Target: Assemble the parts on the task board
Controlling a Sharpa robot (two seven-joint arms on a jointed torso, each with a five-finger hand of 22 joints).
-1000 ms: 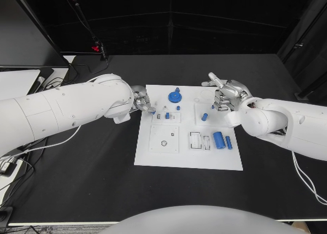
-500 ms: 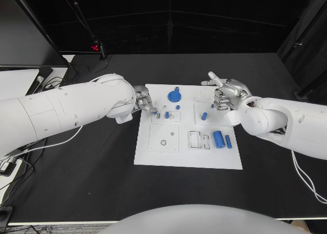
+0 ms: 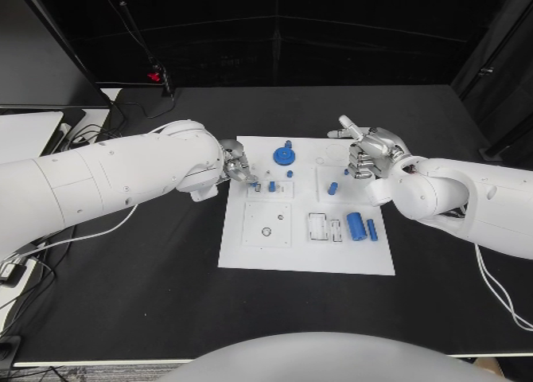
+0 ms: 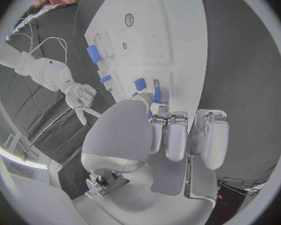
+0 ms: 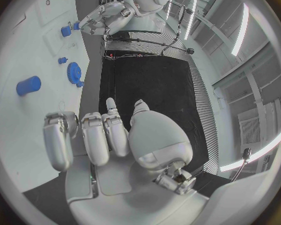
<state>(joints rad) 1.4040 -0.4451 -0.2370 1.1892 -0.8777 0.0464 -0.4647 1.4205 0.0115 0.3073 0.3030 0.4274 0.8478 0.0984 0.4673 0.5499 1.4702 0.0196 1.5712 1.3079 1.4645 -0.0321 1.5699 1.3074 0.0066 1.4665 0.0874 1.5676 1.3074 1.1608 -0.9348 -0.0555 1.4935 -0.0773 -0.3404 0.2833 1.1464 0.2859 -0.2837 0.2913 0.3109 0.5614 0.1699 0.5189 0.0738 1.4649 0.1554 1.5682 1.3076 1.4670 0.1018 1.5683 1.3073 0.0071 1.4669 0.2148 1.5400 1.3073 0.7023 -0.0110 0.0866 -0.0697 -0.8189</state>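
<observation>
The white task board [image 3: 250, 253] lies mid-table. My left hand [image 3: 233, 169] hovers over its far left part, thumb and a finger pinching a small blue peg [image 4: 157, 93] just above the board, beside another blue peg [image 3: 271, 188] standing there. A blue gear [image 3: 285, 156] sits at the board's far edge, and it also appears as the gear [image 5: 73, 72] in the right wrist view. My right hand [image 3: 371, 156] hangs over the far right corner with fingers curled in and one finger sticking out, holding nothing I can see. A short blue peg [image 3: 333, 189] lies below it.
A thick blue cylinder [image 3: 356, 228] and a slim blue rod [image 3: 372, 231] lie at the board's right side next to outlined slots [image 3: 326, 228]. A round hole [image 3: 266, 233] marks the left square. Cables and pale equipment [image 3: 25, 131] sit at the table's far left.
My left hand has crept slightly right and toward the board with its peg. The right hand has stayed put.
</observation>
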